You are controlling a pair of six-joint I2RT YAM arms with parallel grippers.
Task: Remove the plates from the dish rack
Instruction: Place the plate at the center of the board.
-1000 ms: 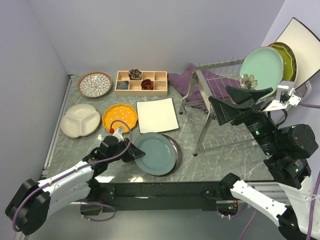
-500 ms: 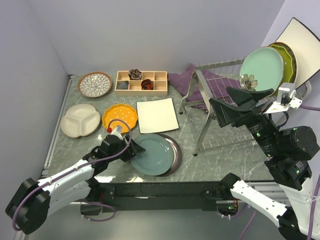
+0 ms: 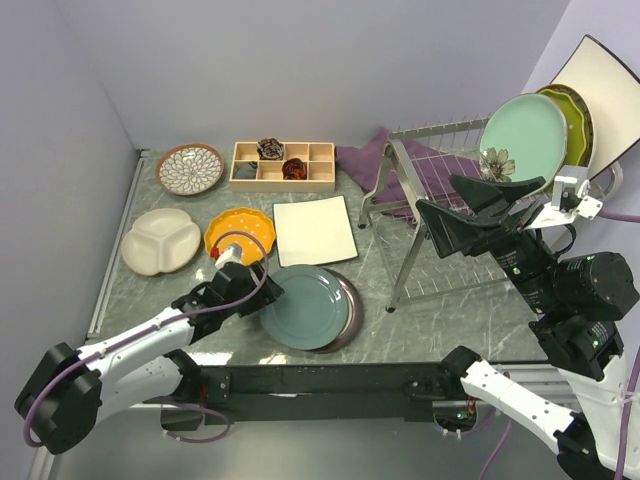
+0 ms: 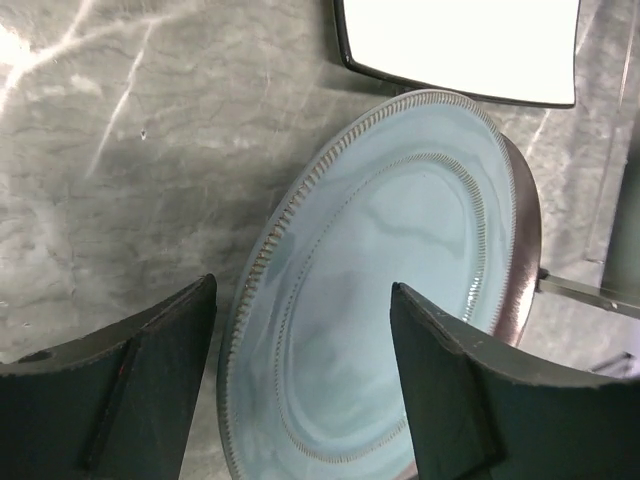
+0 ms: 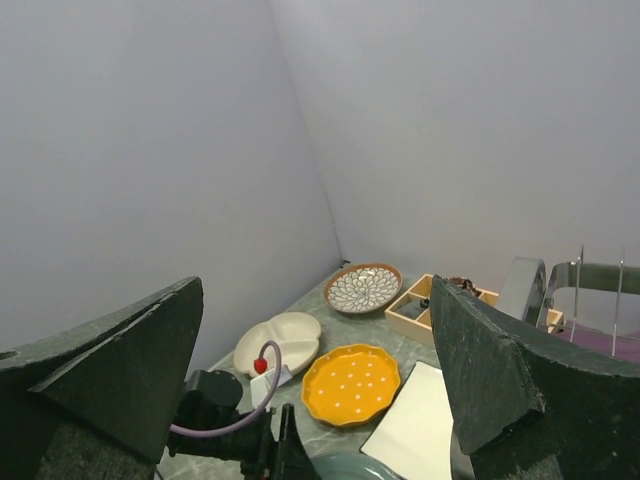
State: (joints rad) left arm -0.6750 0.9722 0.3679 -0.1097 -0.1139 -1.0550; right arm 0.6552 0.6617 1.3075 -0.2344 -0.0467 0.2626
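From above, the left arm reaches low across the table, the left gripper (image 3: 262,290) parted at the rim of the round teal ceramic plate (image 3: 308,305), which lies beside the silver wire dish rack (image 3: 400,255). The raised right gripper (image 3: 437,192) gapes empty.

At the left wrist, the jaws straddle the plate's rim without holding it.

The right wrist shows its fingers (image 5: 120,370) spread wide.

White arms (image 3: 140,352), black joints (image 3: 62,403), purple cables (image 3: 622,213)
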